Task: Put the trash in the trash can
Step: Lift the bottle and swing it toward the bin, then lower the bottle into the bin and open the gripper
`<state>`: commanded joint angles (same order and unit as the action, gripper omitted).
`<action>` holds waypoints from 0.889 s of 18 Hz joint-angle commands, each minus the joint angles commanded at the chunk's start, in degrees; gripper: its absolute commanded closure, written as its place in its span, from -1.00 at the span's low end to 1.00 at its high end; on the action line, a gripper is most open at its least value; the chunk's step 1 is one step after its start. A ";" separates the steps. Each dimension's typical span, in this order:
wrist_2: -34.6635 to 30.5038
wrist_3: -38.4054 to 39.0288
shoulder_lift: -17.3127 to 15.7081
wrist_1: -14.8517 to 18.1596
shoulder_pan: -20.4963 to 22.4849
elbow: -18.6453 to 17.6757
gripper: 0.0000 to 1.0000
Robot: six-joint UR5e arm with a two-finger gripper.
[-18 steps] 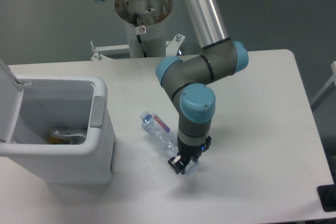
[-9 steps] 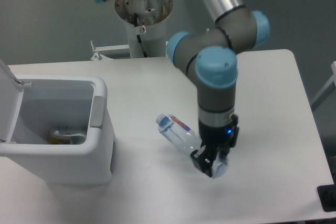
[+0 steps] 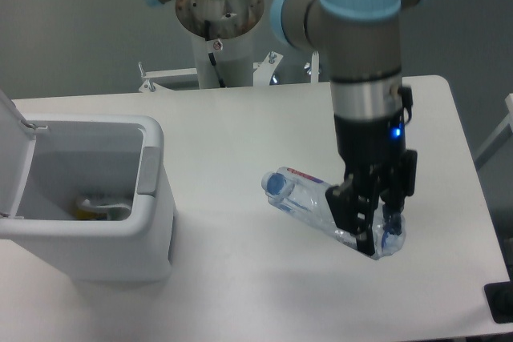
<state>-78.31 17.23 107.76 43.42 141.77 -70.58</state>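
Gripper [image 3: 375, 226]: fingers point down and are clamped on the base end of the bottle; the near finger shows dark in front of the clear plastic.
Arm [image 3: 365, 62]: grey tube with pale blue caps, coming down from above the table; a small blue light shows on the wrist.
Bottle [image 3: 309, 198]: clear, crushed, held at a slant with the pale blue cap end towards the bin and the red-purple label uppermost. It looks lifted off the table, with the base end well clear of the top.
Bottle, place: well to the right of the bin and lower in the picture than the bin's rim, with bare table between them; not yet over the opening.
Bin [image 3: 156, 222]: large pale grey box with rounded corners at the left of the table, lid flipped up on its far-left side, mouth open.
Bin, contents: something pale with a yellow patch lies at the bottom; too small to identify.
Blister pack: not made out anywhere outside the bin; whether it is the item inside cannot be told.
Table [image 3: 232, 126]: white top carrying the bin, with the gripper above it.
Done, as judged: bottle grasped and raised.
Left, as judged: carry the bottle leftward across the gap, bring it over the open mouth of the bin, release; then account for the blister pack.
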 joint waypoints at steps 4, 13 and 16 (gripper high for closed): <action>0.27 0.09 -3.16 -1.23 -3.17 -1.40 -0.14; 0.27 -0.53 -4.67 -2.46 -11.95 -2.02 -0.14; 0.27 -1.49 -3.79 -2.46 -15.81 -2.29 -0.14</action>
<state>-78.05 15.74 103.97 40.96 125.96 -72.86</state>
